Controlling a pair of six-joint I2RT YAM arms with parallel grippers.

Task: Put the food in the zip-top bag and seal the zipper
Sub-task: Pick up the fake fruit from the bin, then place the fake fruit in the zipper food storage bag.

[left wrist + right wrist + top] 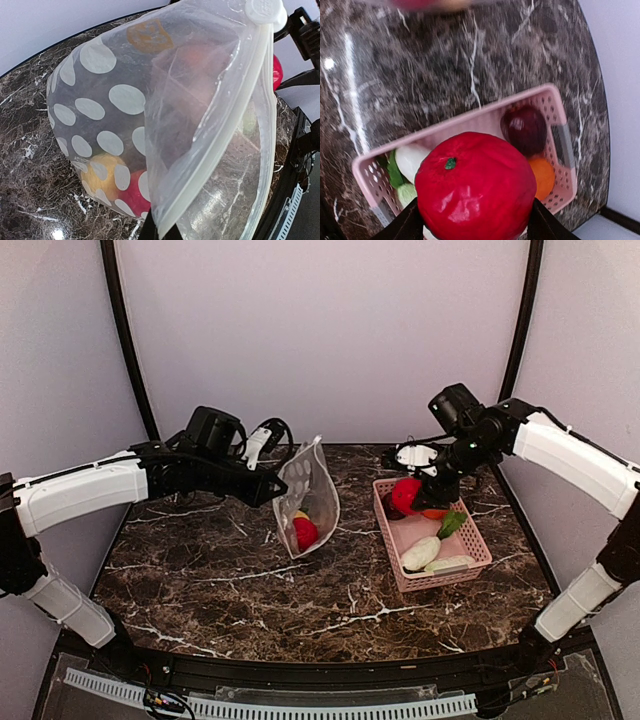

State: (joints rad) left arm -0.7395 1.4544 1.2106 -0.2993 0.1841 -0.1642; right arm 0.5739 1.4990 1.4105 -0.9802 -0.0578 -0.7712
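My left gripper (274, 486) is shut on the mouth edge of the dotted zip-top bag (312, 492) and holds it upright and open on the table. In the left wrist view (160, 233) its dark fingers pinch the zipper strip (225, 135). A yellow fruit (99, 175) and a red fruit (133, 194) lie in the bag's bottom. My right gripper (408, 496) is shut on a second red fruit (470, 185) and holds it just above the pink basket (470, 118). The basket holds a maroon fruit (525, 130), an orange (543, 178), a white radish (412, 157) and a cabbage (450, 564).
The basket (480, 540) stands at the right of the marble table, the bag left of centre, a hand's width apart. Flat walls close in the back and sides. A black rail runs along the near edge.
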